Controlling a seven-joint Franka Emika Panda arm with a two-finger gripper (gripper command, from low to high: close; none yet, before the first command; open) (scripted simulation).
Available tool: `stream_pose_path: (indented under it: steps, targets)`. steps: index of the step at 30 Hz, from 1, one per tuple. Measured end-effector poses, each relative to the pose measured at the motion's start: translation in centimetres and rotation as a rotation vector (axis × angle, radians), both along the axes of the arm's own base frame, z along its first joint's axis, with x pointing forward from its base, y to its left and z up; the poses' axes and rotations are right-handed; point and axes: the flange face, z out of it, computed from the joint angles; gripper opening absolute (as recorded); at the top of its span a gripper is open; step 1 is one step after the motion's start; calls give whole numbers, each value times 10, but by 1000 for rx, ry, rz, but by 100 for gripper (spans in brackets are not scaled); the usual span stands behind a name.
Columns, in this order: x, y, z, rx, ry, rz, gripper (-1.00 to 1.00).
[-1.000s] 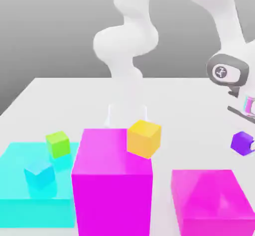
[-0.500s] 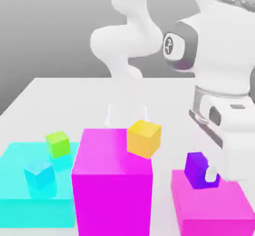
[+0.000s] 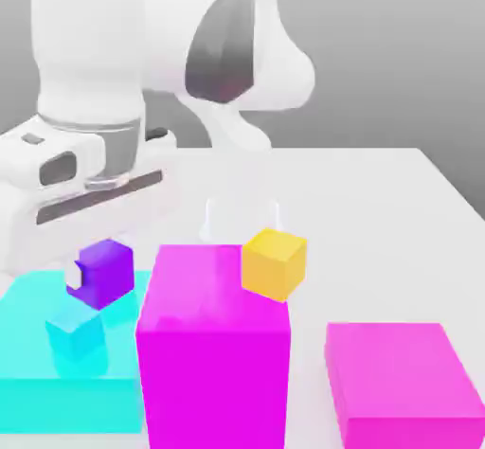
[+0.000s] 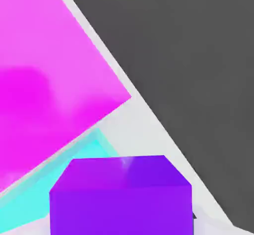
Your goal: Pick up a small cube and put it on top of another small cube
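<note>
Purple small cube, slightly tilted and equal-sided, is pinched by the fingers above the cyan slab.

small cubes: 4 | magenta blocks: 2 | cyan slab: 1

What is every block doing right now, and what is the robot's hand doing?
gripper: shut on the purple cube, above the cyan slab.
purple cube: held, off the surfaces.
small cyan cube: resting on the cyan slab, free.
green cube: resting on the cyan slab, free.
cyan slab: flat on the table.
yellow-orange cube: resting on the tall magenta block, free.
tall magenta block: standing upright.
low magenta block: flat on the table.
</note>
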Motion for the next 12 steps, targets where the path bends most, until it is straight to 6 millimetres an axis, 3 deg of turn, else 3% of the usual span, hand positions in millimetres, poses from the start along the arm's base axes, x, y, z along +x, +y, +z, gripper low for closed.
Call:
stream_pose_path:
  steps: [3,8,9,12]
  targets:
    - [-27,-30,-10,51,11,-162,-100]
    - [-33,-36,-64,70,14,-204,-100]
    - [-33,-36,-73,68,14,-205,100]
    - [-33,-36,-73,68,14,-205,100]
